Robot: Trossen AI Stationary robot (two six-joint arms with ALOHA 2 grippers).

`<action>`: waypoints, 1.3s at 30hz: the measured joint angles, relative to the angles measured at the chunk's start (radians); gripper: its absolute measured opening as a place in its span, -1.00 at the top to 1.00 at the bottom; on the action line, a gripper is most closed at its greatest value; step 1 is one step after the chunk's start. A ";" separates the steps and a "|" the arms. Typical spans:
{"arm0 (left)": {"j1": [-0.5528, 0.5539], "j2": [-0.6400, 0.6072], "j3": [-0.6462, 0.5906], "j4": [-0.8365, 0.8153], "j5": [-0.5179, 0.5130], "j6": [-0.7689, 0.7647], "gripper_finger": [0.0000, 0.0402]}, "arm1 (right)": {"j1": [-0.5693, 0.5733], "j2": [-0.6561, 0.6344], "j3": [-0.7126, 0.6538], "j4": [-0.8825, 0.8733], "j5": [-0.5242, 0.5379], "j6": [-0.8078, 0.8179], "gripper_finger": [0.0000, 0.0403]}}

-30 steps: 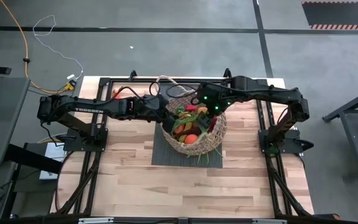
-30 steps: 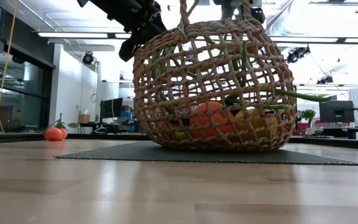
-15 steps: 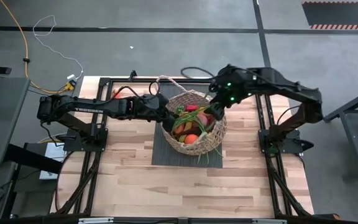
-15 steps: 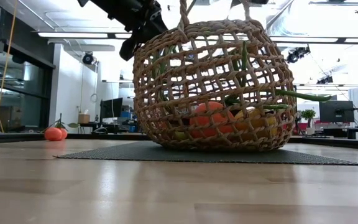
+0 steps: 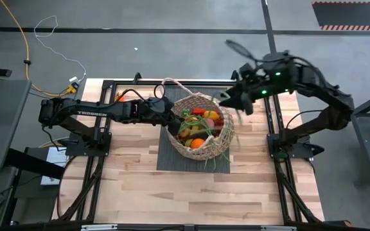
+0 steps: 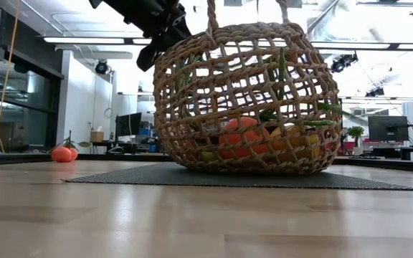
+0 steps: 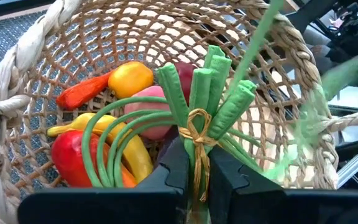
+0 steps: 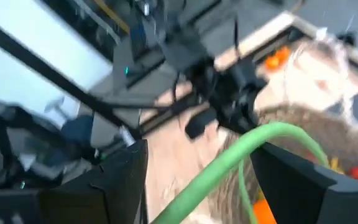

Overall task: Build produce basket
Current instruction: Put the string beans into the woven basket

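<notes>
High view: the basket (image 5: 202,133) sits on a dark mat (image 5: 167,158) on the desk (image 5: 172,192), filled with produce (image 5: 196,131). The left end effector (image 5: 170,119) is just at the basket's near-left rim, reaching in. The right end effector (image 5: 237,102) is lifted beside the opposite rim, apart from it; it shows smeared, so its fingers are hard to read here.

Low view: the basket (image 6: 246,97) stands upright on the mat (image 6: 242,178), and orange and yellow pieces show through the weave at the bottom. The left arm comes down to the rim from above; its end effector is hidden behind the wicker. A small orange fruit (image 6: 62,154) lies far off on the desk, well away from both end effectors.

Left wrist view: the left end effector (image 7: 194,171) is clenched on a tied bundle of green bean stalks (image 7: 197,99), gripping at the twine knot, likely so the bundle goes in as one. Beyond its fingertips lie a banana (image 7: 126,146), red pepper (image 7: 73,158), carrot (image 7: 82,93), lemon (image 7: 129,78) and pink fruit (image 7: 154,109). A blurred green stalk crosses the far rim.

Right wrist view: a long green stalk (image 8: 241,152) runs between the spread fingers of the right end effector (image 8: 197,180); whether it is pinched cannot be told. Everything beyond is blurred.
</notes>
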State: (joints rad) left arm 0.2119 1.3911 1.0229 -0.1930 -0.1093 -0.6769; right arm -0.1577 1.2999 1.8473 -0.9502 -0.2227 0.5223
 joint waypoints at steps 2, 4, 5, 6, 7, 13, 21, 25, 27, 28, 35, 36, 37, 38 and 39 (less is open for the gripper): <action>0.000 0.000 0.000 0.001 0.000 0.000 0.92 | 0.000 -0.025 0.000 0.035 0.043 -0.006 -0.35; 0.000 0.000 0.000 0.001 0.000 0.000 0.92 | 0.000 -0.044 0.000 0.086 0.065 -0.008 -0.35; 0.000 0.000 0.000 0.002 0.000 0.000 0.92 | 0.000 -0.049 0.000 0.122 0.065 -0.007 -0.35; 0.000 0.000 0.000 0.002 0.000 0.000 0.92 | 0.000 -0.051 0.000 0.160 0.061 -0.007 -0.35; 0.000 0.000 0.000 0.002 0.000 0.000 0.92 | 0.000 -0.050 0.000 0.199 0.053 -0.007 -0.35; 0.000 0.000 0.000 0.002 0.000 -0.001 0.92 | 0.000 -0.049 0.000 0.493 0.021 -0.007 -0.35; 0.000 0.000 0.000 0.003 -0.002 -0.002 0.92 | 0.000 -0.052 0.022 0.781 0.024 0.001 -0.35; 0.000 0.000 0.000 0.030 -0.014 -0.003 0.92 | 0.000 -0.046 0.074 0.719 0.070 -0.016 -0.35; 0.000 0.000 0.000 0.061 -0.015 -0.004 0.92 | 0.000 -0.046 0.093 0.631 0.088 -0.018 -0.35; 0.000 0.000 0.000 0.073 -0.015 -0.004 0.92 | 0.000 -0.046 0.103 0.567 0.092 -0.020 -0.35; 0.000 0.000 0.000 0.076 -0.014 -0.009 0.92 | 0.026 -0.045 0.136 -0.072 0.099 -0.023 -0.35; 0.000 0.000 0.000 0.074 -0.015 -0.009 0.92 | 0.040 -0.044 0.134 -0.163 0.101 -0.004 -0.35; 0.001 0.000 0.000 0.072 -0.015 -0.009 0.92 | 0.058 -0.042 0.134 -0.255 0.106 0.020 -0.35; 0.003 0.000 0.000 0.071 -0.016 -0.008 0.92 | 0.081 -0.037 0.134 -0.342 0.116 0.047 -0.35; 0.005 0.000 0.000 0.071 -0.019 -0.009 0.92 | 0.109 -0.032 0.134 -0.425 0.128 0.081 -0.35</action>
State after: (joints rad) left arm 0.2168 1.3911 1.0225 -0.1223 -0.1278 -0.6857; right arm -0.0482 1.2682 1.9812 -1.3754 -0.0943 0.6029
